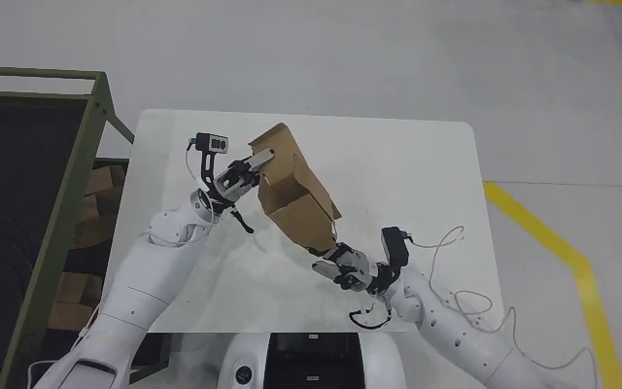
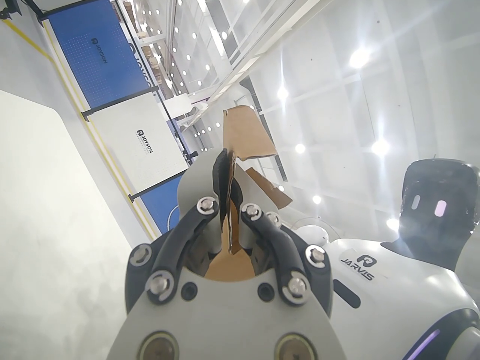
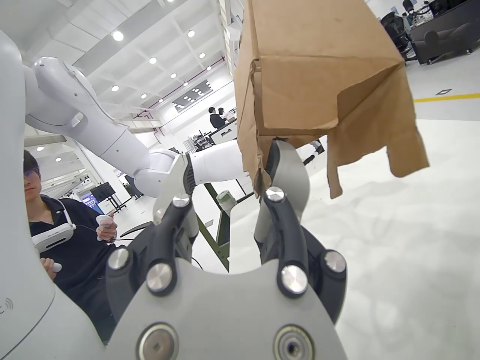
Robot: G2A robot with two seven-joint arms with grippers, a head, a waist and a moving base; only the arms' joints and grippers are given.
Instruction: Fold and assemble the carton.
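Top view puts the right gripper (image 1: 330, 261) nearest the robot, at the near lower end of a brown corrugated cardboard carton (image 1: 296, 194) that hangs tilted above the white rectangular table (image 1: 408, 175). In the right wrist view this gripper (image 3: 229, 159) stands well open. The lower edge of one carton (image 3: 311, 57) wall drops into the gap and rests against one finger (image 3: 285, 166), while the other finger is apart from the board. It looks set to steady or take that wall, not yet pinching it. A loose ragged flap (image 3: 375, 144) hangs free beside it, unfolded.

Farther out, the left gripper (image 1: 248, 173) meets the carton's far upper side. The left wrist view shows its fingers (image 2: 225, 174) closed tight on a thin cardboard panel (image 2: 243, 136) running edge-on between them, so this arm seems to carry the weight. Holding the box clear of the table probably leaves the bottom flaps free to swing shut; assembly appears only partway done.

Beyond the table's edge stands an olive-green metal frame rack (image 1: 92, 126).
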